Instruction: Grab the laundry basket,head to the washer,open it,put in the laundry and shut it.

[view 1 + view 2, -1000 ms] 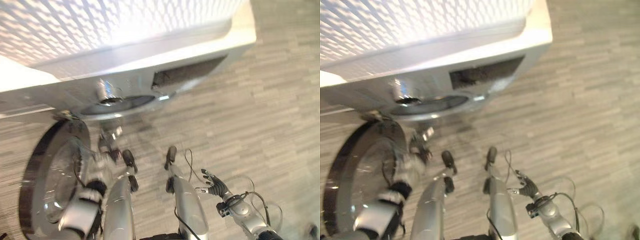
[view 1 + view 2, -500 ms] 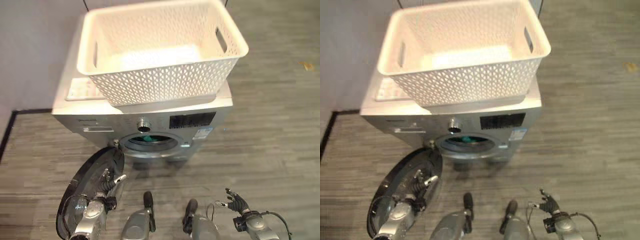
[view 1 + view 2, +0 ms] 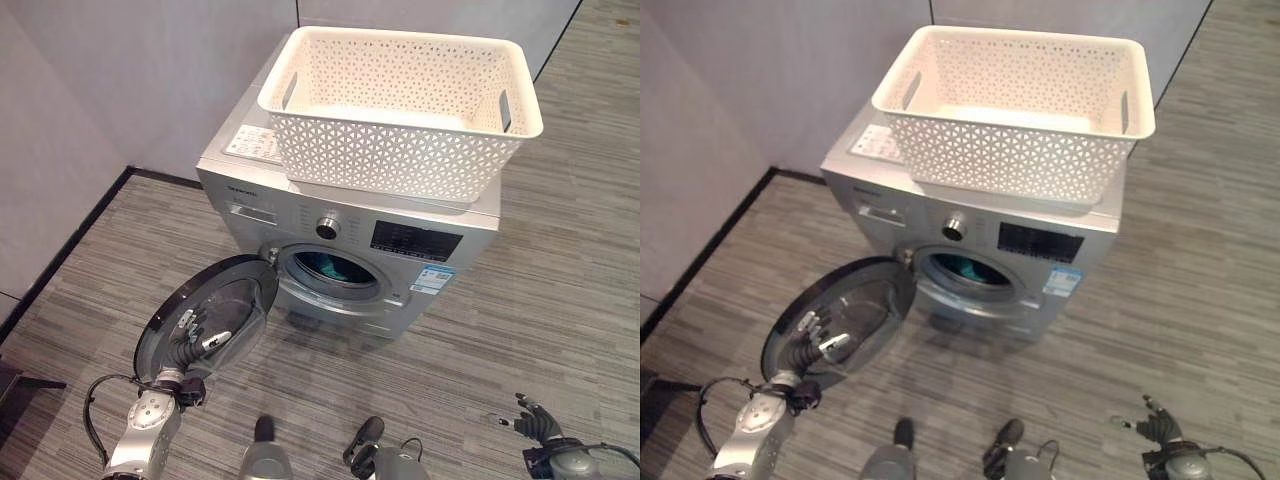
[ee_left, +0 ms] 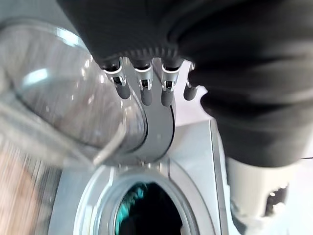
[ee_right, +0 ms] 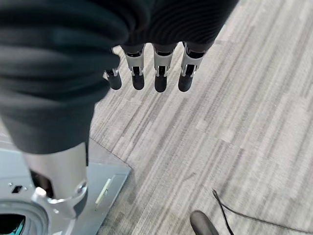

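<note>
Left eye view: silver front-loading washer standing on grey plank floor, its far left corner close to a pale wall with a dark skirting strip. On its lid, a cream perforated laundry basket, upright, open side up, nothing visible inside; its long axis runs left to right along the washer's top, one slot handle at each short end, and its right end overhangs the lid a little. To the basket's left on the lid, a white printed label; on the front panel, a round dial, a dark display and a small sticker below it. All of this carries print too small to read. The round door, dark-rimmed with a clear bowl, hangs wide open on the left, hinged at the left of the drum opening; something teal lies inside the drum. Left hand, at the near left, is against the inner face of the open door, fingers extended rather than clenched, grasping nothing; the left wrist view shows those fingers straight beside the door glass. Right hand, at the near right, well clear of the washer above bare floor, fingers loosely spread and released.
</note>
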{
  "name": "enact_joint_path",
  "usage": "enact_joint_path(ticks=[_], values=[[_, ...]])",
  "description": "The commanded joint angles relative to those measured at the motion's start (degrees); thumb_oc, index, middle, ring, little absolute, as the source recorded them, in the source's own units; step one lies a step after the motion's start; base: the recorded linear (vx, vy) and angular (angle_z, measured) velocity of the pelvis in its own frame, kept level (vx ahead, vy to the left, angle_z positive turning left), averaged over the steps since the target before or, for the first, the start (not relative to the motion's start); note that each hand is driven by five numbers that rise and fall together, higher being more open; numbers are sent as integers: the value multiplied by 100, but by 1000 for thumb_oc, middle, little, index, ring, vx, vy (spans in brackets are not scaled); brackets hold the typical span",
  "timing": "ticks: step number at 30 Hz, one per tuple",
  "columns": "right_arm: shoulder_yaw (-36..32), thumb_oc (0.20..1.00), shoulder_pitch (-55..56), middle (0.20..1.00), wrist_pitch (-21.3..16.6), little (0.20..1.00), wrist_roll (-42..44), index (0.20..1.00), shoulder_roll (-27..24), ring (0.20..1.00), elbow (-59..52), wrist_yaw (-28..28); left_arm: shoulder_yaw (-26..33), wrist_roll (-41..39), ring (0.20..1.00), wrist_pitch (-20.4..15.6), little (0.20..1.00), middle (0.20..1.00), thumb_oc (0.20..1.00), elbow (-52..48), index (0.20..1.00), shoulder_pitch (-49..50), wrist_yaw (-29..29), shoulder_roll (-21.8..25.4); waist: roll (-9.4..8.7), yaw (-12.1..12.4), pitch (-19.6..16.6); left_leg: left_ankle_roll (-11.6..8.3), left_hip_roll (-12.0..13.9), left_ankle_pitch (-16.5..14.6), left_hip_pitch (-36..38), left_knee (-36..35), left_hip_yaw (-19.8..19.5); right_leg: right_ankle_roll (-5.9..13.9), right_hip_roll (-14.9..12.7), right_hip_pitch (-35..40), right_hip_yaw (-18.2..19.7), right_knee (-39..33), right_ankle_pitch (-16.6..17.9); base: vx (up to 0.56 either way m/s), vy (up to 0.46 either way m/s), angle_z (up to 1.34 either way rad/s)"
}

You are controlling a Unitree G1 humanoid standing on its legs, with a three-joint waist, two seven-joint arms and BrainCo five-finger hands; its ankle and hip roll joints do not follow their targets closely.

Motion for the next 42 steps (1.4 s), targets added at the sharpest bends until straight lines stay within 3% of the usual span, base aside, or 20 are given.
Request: enact_joint_path(ticks=[1, 4, 10, 12, 17, 21, 26, 27, 29, 30, 31, 32, 34, 35, 36, 37, 39, 42], values=[[87, 1000, 230, 1000, 51, 1000, 5, 1000, 14, 1000, -67, 147, 607, 191, 1000, -251, 1000, 1000, 1000, -78, 1000, -53, 305, 340, -78, 34, 113, 181, -157, -33, -872, 262, -43, 925, -405, 481, 561, -124, 266, 1, 308, 4], [79, 1000, 207, 1000, 68, 1000, 34, 1000, 157, 1000, -39, 187, 862, 61, 1000, -304, 1000, 1000, 1000, 339, 1000, -245, 449, 517, -207, 29, 224, 329, -357, -292, -945, 497, 64, 1064, -634, 415, 757, -83, 466, -7, 283, -36], [428, 1000, 113, 1000, 26, 1000, -21, 1000, 338, 1000, -241, 272, 1041, 332, 1000, -303, 1000, 1000, 1000, 1195, 1000, -1042, 908, 1220, -502, 16, 488, 452, -618, -243, -1169, 254, 52, 1237, -785, 210, 902, -285, 811, -85, 162, -11], [727, 1000, 87, 1000, -2, 1000, -65, 1000, 365, 1000, -494, 307, 925, 404, 1000, -174, 1000, 1000, 1000, 1984, 1000, -1715, 1058, 1756, -699, -42, 611, 456, -683, -145, -1290, -14, 36, 1361, -824, 96, 884, -404, 1027, -110, 117, 1], [1074, 1000, -81, 1000, 17, 1000, 40, 1000, 478, 1000, -640, 327, 437, 347, 1000, 57, 1000, 1000, 1000, 3447, 1000, -2607, 898, 1948, -1018, -186, 626, 447, -670, -133, -1458, -31, 29, 1413, -832, -50, 970, -538, 1206, -44, 52, 13], [1279, 1000, -111, 1000, 19, 1000, -38, 1000, 487, 1000, -803, 373, 222, 500, 1000, 113, 1000, 1000, 1000, 3781, 1000, -2701, 766, 1723, -1149, -241, 594, 466, -682, -175, -1423, -31, 54, 1413, -856, -51, 1055, -533, 1195, -1, 11, -13], [1515, 1000, -140, 1000, -6, 1000, -92, 1000, 636, 1000, -758, 344, 153, -19, 1000, 63, 1000, 1000, 1000, 4156, 1000, -2688, 749, 346, -1432, -405, 410, 445, -598, -211, -1285, -31, 206, 1369, -785, -56, 1162, -561, 1131, 12, -34, -18], [1515, 1000, -141, 1000, -11, 1000, -93, 1000, 630, 1000, -752, 343, 154, -21, 1000, 61, 1000, 1000, 1000, 4154, 1000, -2685, 751, 338, -1424, -405, 407, 444, -595, -212, -1286, -31, 206, 1368, -783, -57, 1163, -560, 1129, 9, -53, -17], [1637, 1000, -212, 1000, 4, 1000, -136, 1000, 769, 1000, -628, 309, -70, -260, 1000, 49, 1000, 1000, 1000, 4119, 1000, -2763, 787, -310, -1472, -443, 377, 430, -560, -194, -1282, -31, 205, 1333, -736, -67, 1178, -572, 1104, 5, -73, -9], [1742, 1000, -268, 1000, 26, 1000, -158, 1000, 873, 1000, -603, 280, -353, -394, 1000, 20, 1000, 1000, 1000, 4027, 1000, -2831, 783, -788, -1504, -478, 366, 423, -531, -168, -1289, -31, 196, 1309, -699, -76, 1187, -573, 1090, -13, -126, -4], [1849, 1000, -430, 1000, 54, 1000, -105, 1000, 1017, 1000, -422, 145, -1354, -430, 1000, -13, 1000, 1000, 1000, 3478, 1000, -2960, 720, -1643, -1499, -528, 381, 427, -500, -115, -1324, -31, 151, 1266, -645, -99, 1194, -597, 1089, -13, -102, 3], [1837, 1000, -425, 1000, 50, 1000, -106, 1000, 1019, 1000, -416, 145, -1369, -429, 1000, -7, 1000, 1000, 1000, 3465, 1000, -2954, 731, -1649, -1493, -513, 383, 425, -495, -116, -1321, -31, 152, 1264, -641, -98, 1195, -597, 1088, -20, -89, 10], [1848, 1000, -601, 1000, 80, 1000, -5, 1000, 1188, 1000, -201, 2, -2762, -117, 1000, 90, 1000, 1000, 1000, 2891, 1000, -2953, 431, -2277, -1449, -541, 435, 487, -517, 33, -1410, -31, 127, 1188, -656, -132, 1115, -632, 1176, -65, -64, 9], [1884, 1000, -846, 1000, 138, 1000, -53, 1000, 1204, 1000, 188, -109, -4689, 758, 1000, 294, 1000, 1000, 1000, 2215, 1000, -2971, -533, -2684, -1285, -591, 396, 492, -479, -1, -1378, -31, 145, 1224, -621, -115, 1174, -696, 1199, -52, -59, 1], [1884, 1000, -845, 1000, 137, 1000, -53, 1000, 1205, 1000, 188, -109, -4690, 758, 1000, 295, 1000, 1000, 1000, 2215, 1000, -2971, -533, -2684, -1286, -588, 397, 492, -479, -1, -1376, -31, 147, 1224, -620, -115, 1176, -697, 1199, 43, -71, -6], [1909, 1000, -900, 1000, 140, 1000, -104, 1000, 1157, 1000, 1, -159, -5372, 1288, 1000, 142, 1000, 1000, 1000, 1532, 1000, -2980, -886, -2477, -1161, -622, 316, 475, -453, -32, -1330, -31, 178, 1243, -595, -79, 1241, -743, 1186, 35, -30, -21], [1903, 1000, -931, 1000, 96, 1000, -194, 1000, 981, 1000, -15, -158, -5743, 1996, 1000, -90, 1000, 1000, 1000, 1334, 1000, -3306, -1069, -2179, -1035, -729, 187, 442, -416, -80, -1185, -31, 319, 1264, -579, -36, 1349, -777, 1171, 55, -23, -36], [1901, 1000, -835, 1000, 90, 1000, -329, 1000, 947, 1000, 102, -127, -5381, 2189, 1000, -61, 1000, 1000, 1000, 1645, 1000, -3148, -800, -2072, -915, -697, 105, 426, -423, -97, -1090, -31, 360, 1256, -586, 61, 1376, -862, 1183, 48, -12, -40]])
